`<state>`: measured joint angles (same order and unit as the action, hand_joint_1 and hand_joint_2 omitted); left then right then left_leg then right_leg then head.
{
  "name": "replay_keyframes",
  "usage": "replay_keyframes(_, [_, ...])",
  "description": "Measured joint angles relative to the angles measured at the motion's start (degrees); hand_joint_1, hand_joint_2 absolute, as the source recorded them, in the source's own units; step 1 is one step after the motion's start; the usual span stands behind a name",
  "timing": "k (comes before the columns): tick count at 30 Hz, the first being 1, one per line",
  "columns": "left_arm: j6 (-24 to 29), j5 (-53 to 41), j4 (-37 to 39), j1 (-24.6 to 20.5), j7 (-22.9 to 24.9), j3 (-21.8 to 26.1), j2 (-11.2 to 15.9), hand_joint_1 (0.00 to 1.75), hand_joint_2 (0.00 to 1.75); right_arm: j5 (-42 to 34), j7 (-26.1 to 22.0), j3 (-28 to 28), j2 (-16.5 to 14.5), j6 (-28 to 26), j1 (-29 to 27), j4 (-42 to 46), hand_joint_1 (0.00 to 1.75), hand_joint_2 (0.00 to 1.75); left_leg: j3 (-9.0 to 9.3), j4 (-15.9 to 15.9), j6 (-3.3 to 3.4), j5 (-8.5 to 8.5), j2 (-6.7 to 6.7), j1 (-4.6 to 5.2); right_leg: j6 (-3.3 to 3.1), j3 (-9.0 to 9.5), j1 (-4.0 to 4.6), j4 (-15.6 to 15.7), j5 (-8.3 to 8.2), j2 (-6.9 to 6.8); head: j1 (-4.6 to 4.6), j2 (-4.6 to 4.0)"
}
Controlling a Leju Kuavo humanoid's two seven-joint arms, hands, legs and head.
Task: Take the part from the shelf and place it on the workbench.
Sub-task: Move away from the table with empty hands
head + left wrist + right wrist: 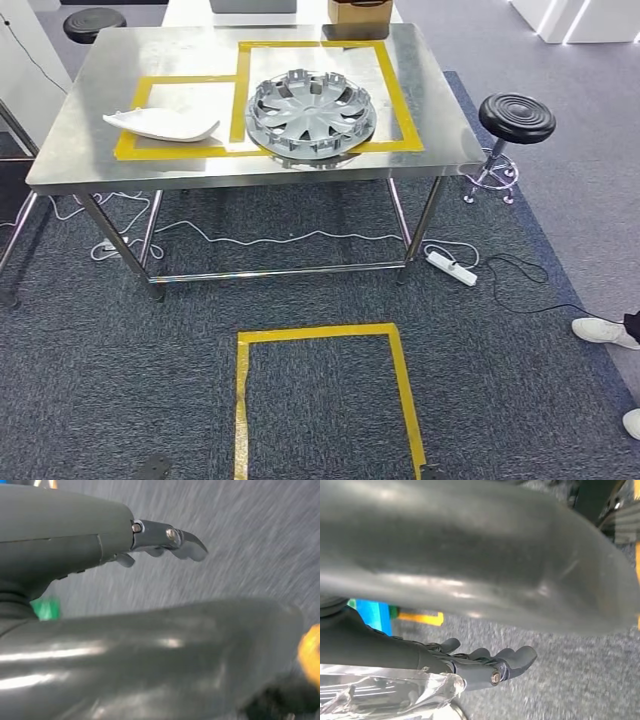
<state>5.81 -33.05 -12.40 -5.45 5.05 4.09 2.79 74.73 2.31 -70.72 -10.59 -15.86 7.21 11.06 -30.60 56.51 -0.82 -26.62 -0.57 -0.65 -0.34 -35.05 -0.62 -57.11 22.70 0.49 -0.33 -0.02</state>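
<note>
We see a steel workbench (90, 130) marked with yellow tape outlines. In the larger, right-hand outline lies a silver wheel cover (311, 111) — round, with spokes fanning out from the hub and small clips standing up around its rim; its near edge overlaps the tape. In the smaller outline to the left rests a white curved panel (161, 124), thin and shallow, well apart from the wheel cover. A cardboard box (360, 12) sits at the far edge, and a black stool (517, 118) stands to the right of the bench.

Our left hand (166, 542) hangs over grey carpet, fingers extended together, holding nothing. Our right hand (486, 662) shows loosely extended fingers — a clear, glossy shape lies beside it, and we cannot tell whether it is gripped.
</note>
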Motion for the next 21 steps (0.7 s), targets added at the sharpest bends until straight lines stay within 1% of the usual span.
replay_keyframes(1, [-0.6, 0.8, 0.1, 0.5, 0.4, 1.1, -0.4, 0.00, 0.00, -0.2, -0.2, -0.2, 0.0, 0.7, 0.0, 0.0, 0.00, 0.00, -0.07, 0.0, 0.15, 0.05, 0.01, 0.08, 0.65, 0.12, -0.10, 0.2, -0.29, 0.00, -0.01, 0.00])
replay_keyframes(3, [-1.4, 1.5, 0.2, 1.2, 1.1, 2.9, -1.1, 0.00, 0.00, -0.4, -0.6, -0.5, 0.0, 1.9, -0.1, 0.0, 0.00, 0.00, -0.33, 0.1, 0.37, 0.16, 0.01, 0.20, 2.69, 0.30, -0.34, 0.6, -0.82, -0.01, -0.01, 0.00])
replay_keyframes(4, [-1.7, 1.7, 0.3, 1.4, 1.4, 3.6, -1.3, 0.00, 0.00, -0.4, -0.8, -0.6, 0.0, 2.5, -0.1, 0.0, 0.00, 0.00, -0.45, 0.1, 0.44, 0.22, 0.01, 0.23, 3.55, 0.32, -0.44, 0.8, -0.93, -0.01, -0.02, 0.00])
replay_keyframes(5, [-2.0, 1.8, 0.3, 1.6, 1.7, 4.2, -1.6, 0.00, 0.00, -0.2, -0.9, -0.6, 0.0, 3.0, -0.1, 0.0, 0.00, 0.00, -0.53, 0.1, 0.47, 0.26, 0.01, 0.25, 4.12, 0.28, -0.50, 0.9, -1.01, -0.01, -0.03, 0.00])
replay_keyframes(6, [-2.2, 1.8, 0.3, 1.7, 1.8, 4.7, -1.8, 0.00, 0.00, 0.1, -0.9, -0.7, 0.0, 3.5, -0.1, 0.0, 0.00, 0.00, -0.58, 0.1, 0.48, 0.30, 0.02, 0.26, 4.39, 0.24, -0.53, 0.9, -1.04, -0.01, -0.04, 0.00])
replay_keyframes(8, [-2.6, 1.7, 0.3, 1.8, 1.9, 5.4, -2.1, 0.00, 0.00, 0.9, -0.9, -0.6, 0.0, 4.4, -0.1, 0.0, 0.00, 0.00, -0.67, 0.2, 0.54, 0.31, 0.02, 0.34, 4.51, 0.22, -0.58, 1.0, -1.14, -0.01, -0.05, 0.00])
replay_keyframes(9, [-2.7, 1.6, 0.3, 1.9, 1.9, 5.6, -2.2, 0.00, 0.00, 1.3, -0.9, -0.6, 0.0, 4.7, -0.1, 0.0, 0.00, 0.00, -0.71, 0.1, 0.77, 0.39, 0.00, 0.41, 4.72, 0.30, -0.66, 1.2, -1.30, -0.03, -0.07, 0.00])
replay_keyframes(11, [-2.7, 1.4, 0.3, 2.0, 1.7, 6.1, -2.4, 0.00, 0.00, 1.8, -1.0, -0.5, 0.0, 5.2, -0.1, 0.0, 0.00, 0.00, -0.35, -0.9, 1.37, 1.18, -0.06, 0.33, 5.22, 0.27, -0.71, 1.4, -1.35, -0.14, -0.05, 0.00])
replay_keyframes(12, [-2.7, 1.3, 0.3, 1.9, 1.5, 6.3, -2.6, 0.00, 0.00, 1.9, -1.0, -0.5, 0.0, 5.3, -0.1, 0.0, 0.00, 0.00, -0.11, -1.6, 1.63, 1.72, -0.13, 0.14, 5.31, -0.13, -0.66, 0.6, -0.49, -0.17, 0.02, 0.00])
replay_keyframes(13, [-2.7, 1.3, 0.3, 1.9, 1.3, 6.5, -2.7, 0.00, 0.00, 1.9, -1.1, -0.5, 0.0, 5.3, -0.1, 0.0, 0.00, 0.00, 0.08, -2.2, 1.72, 2.20, -0.23, -0.04, 5.29, -1.00, -0.60, -1.5, 1.12, -0.19, 0.15, 0.00])
replay_keyframes(14, [-2.7, 1.2, 0.3, 2.0, 1.2, 6.6, -2.8, 0.00, 0.00, 2.0, -1.1, -0.4, 0.0, 5.3, -0.1, 0.0, 0.00, 0.00, 0.05, -2.5, 1.72, 2.44, -0.34, -0.13, 5.23, -2.35, -0.60, -4.9, 3.34, -0.17, 0.27, 0.00])
replay_keyframes(15, [-2.7, 1.2, 0.3, 2.0, 1.1, 6.6, -2.9, 0.00, 0.00, 2.0, -1.1, -0.4, 0.0, 5.3, -0.2, 0.0, 0.00, 0.00, -0.09, -2.5, 1.67, 2.57, -0.50, -0.17, 5.21, -3.92, -0.60, -9.2, 5.67, -0.15, 0.33, 0.00])
replay_keyframes(16, [-2.7, 1.2, 0.3, 2.1, 1.0, 6.6, -2.9, 0.00, 0.00, 2.0, -1.1, -0.4, 0.0, 5.3, -0.2, 0.0, 0.00, 0.00, -0.23, -2.5, 1.54, 2.67, -0.74, -0.22, 5.25, -5.26, -0.65, -12.9, 7.39, -0.16, 0.36, 0.00])
replay_keyframes(17, [-2.7, 1.1, 0.3, 2.2, 0.9, 6.7, -3.0, 0.00, 0.00, 2.0, -1.1, -0.4, 0.0, 5.3, -0.3, 0.0, 0.00, 0.00, -0.36, -2.5, 1.33, 2.77, -1.09, -0.32, 5.32, -5.81, -0.71, -15.1, 8.12, -0.15, 0.34, 0.00])
replay_keyframes(18, [-2.7, 0.9, 0.3, 2.3, 0.6, 6.7, -3.1, 0.00, 0.00, 2.0, -1.1, -0.4, 0.0, 5.3, -0.3, 0.0, 0.00, 0.00, -0.49, -2.5, 0.99, 2.88, -1.60, -0.51, 5.45, -5.19, -0.83, -14.8, 7.74, -0.12, 0.34, 0.00])
replay_keyframes(19, [-2.6, 0.8, 0.4, 2.3, 0.3, 6.7, -3.2, 0.00, 0.00, 2.1, -1.1, -0.4, 0.0, 5.3, -0.3, 0.0, 0.00, 0.00, -0.61, -2.3, 0.57, 2.95, -2.22, -0.79, 5.66, -3.33, -1.05, -12.1, 6.44, 0.04, 0.34, 0.00])
replay_keyframes(20, [-2.5, 0.5, 0.4, 2.3, -0.1, 6.7, -3.3, 0.00, 0.00, 2.2, -1.1, -0.4, 0.0, 5.3, -0.3, 0.0, 0.00, 0.00, -0.78, -2.0, 0.06, 2.92, -2.89, -1.07, 6.00, -0.71, -1.40, -8.0, 4.95, 0.67, 0.35, 0.00])
replay_keyframes(21, [-2.4, 0.3, 0.4, 2.2, -0.5, 6.7, -3.3, 0.00, 0.00, 2.3, -1.0, -0.4, 0.0, 5.3, -0.3, 0.0, 0.00, 0.00, -1.00, -1.6, -0.59, 2.82, -3.56, -1.23, 6.25, 1.57, -1.59, -4.3, 4.10, 1.80, 0.51, 0.00])
